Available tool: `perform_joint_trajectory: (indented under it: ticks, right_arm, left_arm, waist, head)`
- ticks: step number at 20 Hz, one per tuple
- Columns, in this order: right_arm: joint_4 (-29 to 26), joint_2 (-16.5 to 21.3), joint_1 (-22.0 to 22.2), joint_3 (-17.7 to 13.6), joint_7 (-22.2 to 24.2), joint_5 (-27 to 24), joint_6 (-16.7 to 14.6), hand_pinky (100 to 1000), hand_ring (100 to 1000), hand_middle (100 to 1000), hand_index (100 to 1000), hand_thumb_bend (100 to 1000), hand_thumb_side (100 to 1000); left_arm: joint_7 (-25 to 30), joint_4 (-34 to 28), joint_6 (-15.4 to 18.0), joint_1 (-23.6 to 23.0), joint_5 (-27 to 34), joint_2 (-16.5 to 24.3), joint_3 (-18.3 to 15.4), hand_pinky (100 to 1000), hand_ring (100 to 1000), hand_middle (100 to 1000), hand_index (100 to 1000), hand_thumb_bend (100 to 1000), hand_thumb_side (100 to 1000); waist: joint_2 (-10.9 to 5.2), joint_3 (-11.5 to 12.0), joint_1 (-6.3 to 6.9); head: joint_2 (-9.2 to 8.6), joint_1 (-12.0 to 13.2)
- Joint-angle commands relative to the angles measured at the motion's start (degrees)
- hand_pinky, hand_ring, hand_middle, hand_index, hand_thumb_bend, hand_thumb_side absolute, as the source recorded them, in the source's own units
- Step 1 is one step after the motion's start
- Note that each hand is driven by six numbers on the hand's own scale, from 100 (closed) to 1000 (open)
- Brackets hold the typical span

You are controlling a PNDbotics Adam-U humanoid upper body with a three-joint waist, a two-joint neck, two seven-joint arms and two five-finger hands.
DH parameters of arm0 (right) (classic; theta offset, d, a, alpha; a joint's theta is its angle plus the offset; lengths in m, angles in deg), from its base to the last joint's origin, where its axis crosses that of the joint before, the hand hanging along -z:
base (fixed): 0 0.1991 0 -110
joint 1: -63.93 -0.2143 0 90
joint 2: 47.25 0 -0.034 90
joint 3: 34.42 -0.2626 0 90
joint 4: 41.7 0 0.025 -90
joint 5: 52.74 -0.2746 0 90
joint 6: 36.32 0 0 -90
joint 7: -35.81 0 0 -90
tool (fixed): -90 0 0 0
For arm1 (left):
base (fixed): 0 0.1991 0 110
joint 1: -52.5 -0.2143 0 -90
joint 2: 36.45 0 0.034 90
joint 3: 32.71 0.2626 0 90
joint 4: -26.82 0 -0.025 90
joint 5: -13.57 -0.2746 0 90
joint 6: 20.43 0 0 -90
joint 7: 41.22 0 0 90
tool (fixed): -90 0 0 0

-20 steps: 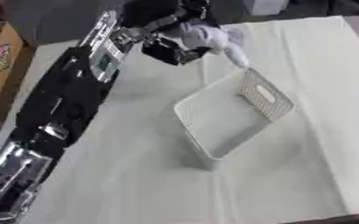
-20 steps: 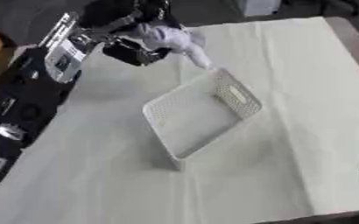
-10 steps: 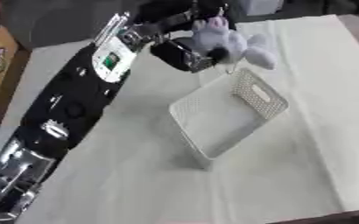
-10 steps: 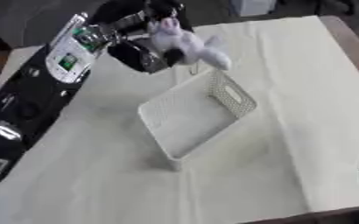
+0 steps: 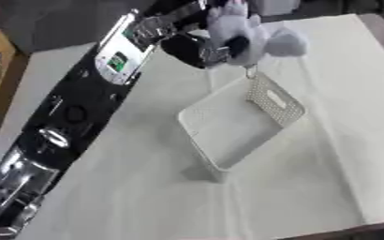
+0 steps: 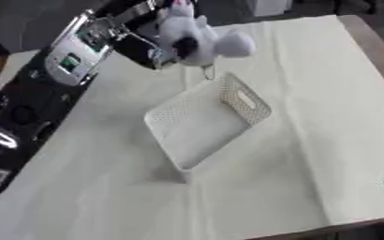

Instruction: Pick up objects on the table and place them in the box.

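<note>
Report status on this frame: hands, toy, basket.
Left robot hand shut on the plush toy, held above the far end of the white basket. Basket empty. Right robot hand barely in view at the edge, state unclear. Nothing in the way.

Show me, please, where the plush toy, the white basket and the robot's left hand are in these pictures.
plush toy point(image 5: 248, 35): left eye view, on its pale body.
white basket point(image 5: 276, 99): left eye view, on its handled end wall.
left hand point(image 5: 187, 49): left eye view, on the black palm.

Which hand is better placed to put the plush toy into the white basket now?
Left: the left hand holds the plush toy beside the white basket's far end.
</note>
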Motion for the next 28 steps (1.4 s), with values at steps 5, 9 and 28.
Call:
perform_joint_trajectory:
  ticks: [5,9,28]
  right_arm:
    - [-1.2,0.4,-0.5,-0.1,-0.1,0.0,-0.1,332,405,621,746,100,823]
    - [-1.2,0.4,-0.5,-0.1,-0.1,0.0,-0.2,332,405,621,746,100,823]
    - [-1.1,0.3,-0.5,-0.1,0.0,0.2,-0.2,333,406,619,746,100,821]
  left_arm:
    - [12.6,-1.6,9.4,1.4,3.4,0.8,-0.7,100,100,100,273,100,532]
    - [12.6,-1.7,9.4,1.4,3.3,0.9,-0.9,100,148,225,384,100,466]
    - [13.0,-2.6,9.4,1.5,1.6,1.0,-1.3,938,857,866,754,100,531]
  waist:
    - [-0.84,-0.1,-0.21]
    - [-0.84,-0.1,-0.19]
    - [-0.95,0.2,-0.27]
  head:
    - [0.27,-0.4]
    - [0.30,-0.5]
    - [0.48,-0.8]
